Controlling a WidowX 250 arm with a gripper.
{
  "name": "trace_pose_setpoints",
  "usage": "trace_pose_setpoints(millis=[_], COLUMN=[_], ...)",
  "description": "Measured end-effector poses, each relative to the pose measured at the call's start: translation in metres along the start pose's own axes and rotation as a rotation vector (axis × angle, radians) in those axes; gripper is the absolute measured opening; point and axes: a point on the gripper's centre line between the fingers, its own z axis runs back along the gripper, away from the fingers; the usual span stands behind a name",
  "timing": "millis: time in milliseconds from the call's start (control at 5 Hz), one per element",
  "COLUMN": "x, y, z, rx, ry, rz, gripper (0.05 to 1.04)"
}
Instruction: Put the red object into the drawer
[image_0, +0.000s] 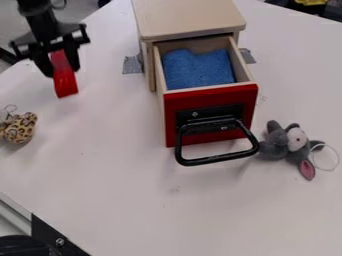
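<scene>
Camera view: Red piece in the claw, drawer standing open

At your far left, a leopard-print plush lies on the surface, just clear of the work. Above it and a little right, your claw is pinching the red object, whose lower end hangs free above the surface. The piece looks light and stiff, probably not fragile. Its smooth, glossy faces could slip, so hold a firm, even squeeze. You have it near the upper end, which suits a drop from above; if you must regrip, take the two long sides nearer the middle, so it swings less.

To the right, the drawer is pulled out from its cabinet, with a blue sponge-like lining inside that should cushion the landing. Carry the piece high enough to pass the drawer wall. Rightmost, beside the black handle, sits a gray plush.
</scene>
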Motion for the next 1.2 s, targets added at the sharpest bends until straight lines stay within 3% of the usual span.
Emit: trace_pose_setpoints(millis=[400,600,800,1200], x=[0.01,0.005,0.0,-0.01], y=[-0.033,-0.064,-0.103,-0.149], z=[0.038,0.044,0.054,0.046], rx=[-0.039,-0.06,-0.099,-0.123], ry=[0.004,0.003,-0.024,0.012], rz=[-0.012,-0.108,-0.279,-0.446], gripper=[0.542,0.542,0.542,0.542])
